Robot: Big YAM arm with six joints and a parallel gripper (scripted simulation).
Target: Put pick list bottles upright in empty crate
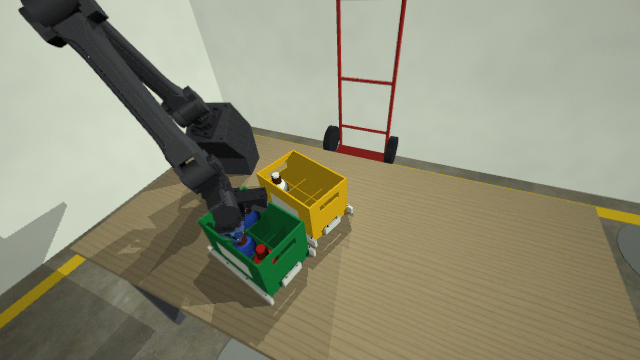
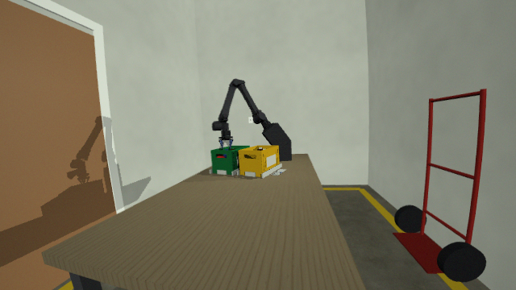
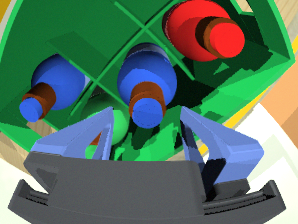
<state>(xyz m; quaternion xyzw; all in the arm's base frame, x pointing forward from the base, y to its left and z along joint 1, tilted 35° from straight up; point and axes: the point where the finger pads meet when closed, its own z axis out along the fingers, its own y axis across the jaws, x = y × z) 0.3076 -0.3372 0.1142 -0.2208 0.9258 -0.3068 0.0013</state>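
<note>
The claw (image 1: 234, 232) (image 2: 226, 144) (image 3: 147, 112) was spread and holding nothing, reaching over a blue bottle (image 1: 244, 248) (image 3: 146, 77) in the green crate (image 1: 280, 275) (image 2: 225, 167) (image 3: 60, 17), by the worktop's (image 1: 425, 250) (image 2: 210, 225) long edge away from the hand truck (image 1: 365, 152) (image 2: 419, 246), likely to grip its neck. The yellow crate (image 1: 317, 224) (image 2: 251, 166) (image 3: 4, 7), nearer the opposite edge, held a white-capped bottle (image 1: 281, 185) (image 2: 260, 149), presumably for the list.

Blk angular arm (image 1: 135, 95) (image 2: 228, 102), dk-gray hand (image 1: 239, 231) (image 2: 226, 144) (image 3: 147, 112) w/ blue tapered, cut-out fingers.
</note>
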